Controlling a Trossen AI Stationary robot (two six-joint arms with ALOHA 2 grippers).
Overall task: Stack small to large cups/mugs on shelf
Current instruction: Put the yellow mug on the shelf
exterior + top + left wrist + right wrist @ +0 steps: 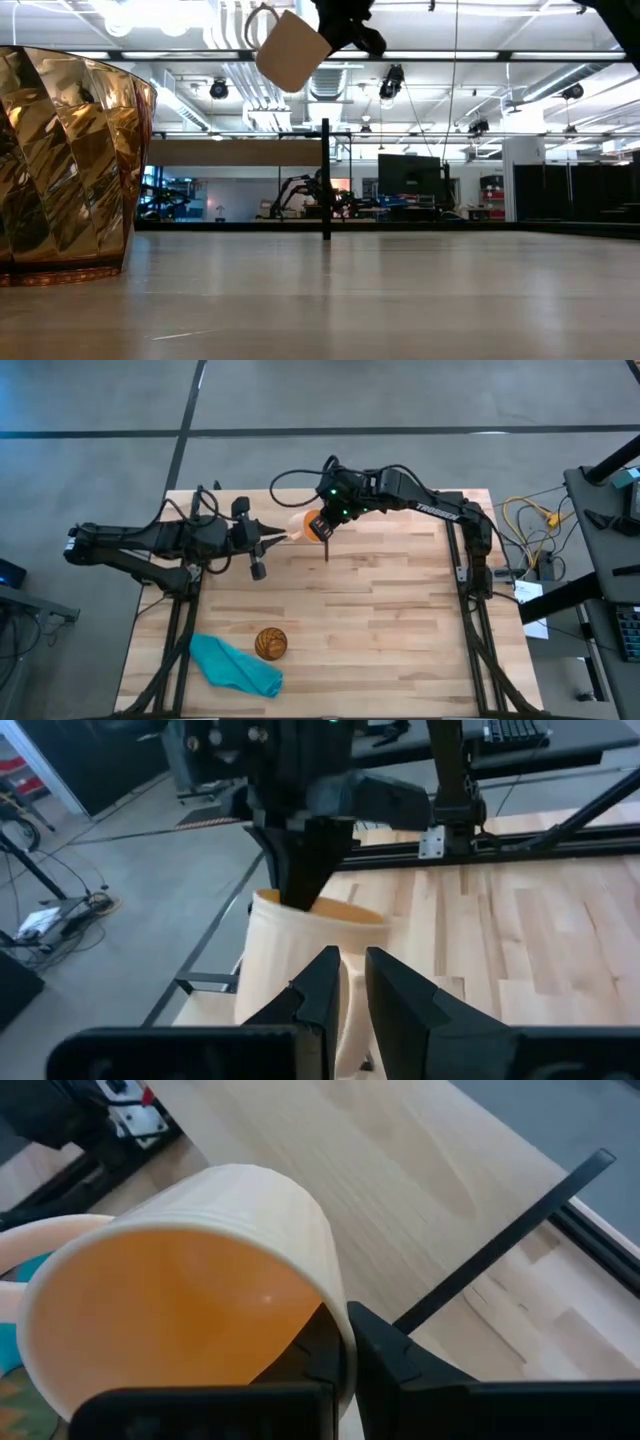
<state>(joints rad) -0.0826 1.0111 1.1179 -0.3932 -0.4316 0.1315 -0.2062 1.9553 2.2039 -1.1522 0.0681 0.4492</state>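
The orange mug (306, 525), cream outside and orange inside, hangs in the air over the far part of the wooden shelf panel (400, 620), just left of the thin black divider (327, 552). My right gripper (324, 520) is shut on its rim. My left gripper (286, 537) reaches in from the left, its fingers nearly together at the mug's left side. The amber patterned tumbler (271, 643) stands on its base near the front edge and looms large in the low view (65, 170). The small clear cup is not in view. My right gripper holds the mug by its rim (335, 1320), one finger (305, 870) inside and one outside. It comes from above, slanting. The mug (290, 48) is lifted clear and tilted, mouth up toward the right, handle (258, 25) on its upper left. My left gripper (352, 985) comes level from the table's left at the mug's outer side (290, 970). Its fingers stand a narrow gap apart, and cream shows in that gap. The fingers themselves hide which part they have.
A teal cloth (235, 665) lies crumpled at the front left, beside the tumbler. The divider (326, 180) stands upright in the panel's middle. Black frame rails run along both sides (468, 560). Bare wood stretches right of the divider.
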